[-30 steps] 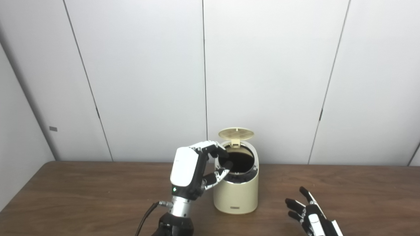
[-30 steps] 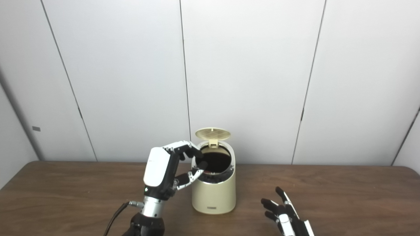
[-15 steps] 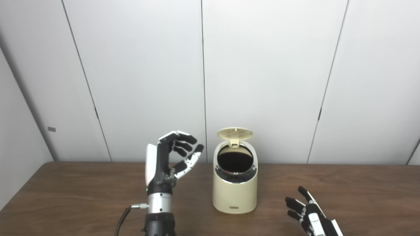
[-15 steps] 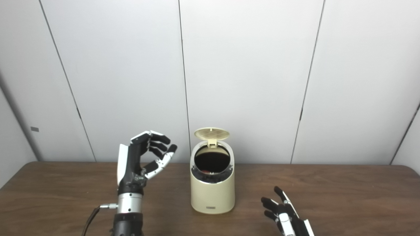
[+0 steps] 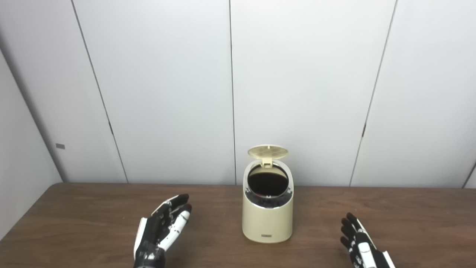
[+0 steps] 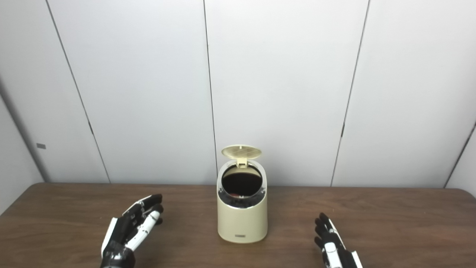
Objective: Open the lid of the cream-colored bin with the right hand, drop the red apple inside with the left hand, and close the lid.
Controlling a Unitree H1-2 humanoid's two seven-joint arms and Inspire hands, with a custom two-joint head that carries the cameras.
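Both hands, left hand [image 5: 160, 229] and right hand [image 5: 361, 243], hover low and empty with fingers spread near the brown wooden table's [image 5: 74, 219] front edge before white wall panels [image 5: 167, 93], flanking the cream-colored bin [image 5: 267, 216], its lid [image 5: 267, 151] raised.

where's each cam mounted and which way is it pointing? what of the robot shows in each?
Left eye view: on the head, looking forward and down over the table at the cream-colored bin, lid up; left robot hand and right robot hand enter from the bottom edge.
Right eye view: beside it, slightly to the right, same heading; the bin sits further left in frame, and a hint of red shows low in its opening.
Shared: bin, both open hands, table, panelled wall.
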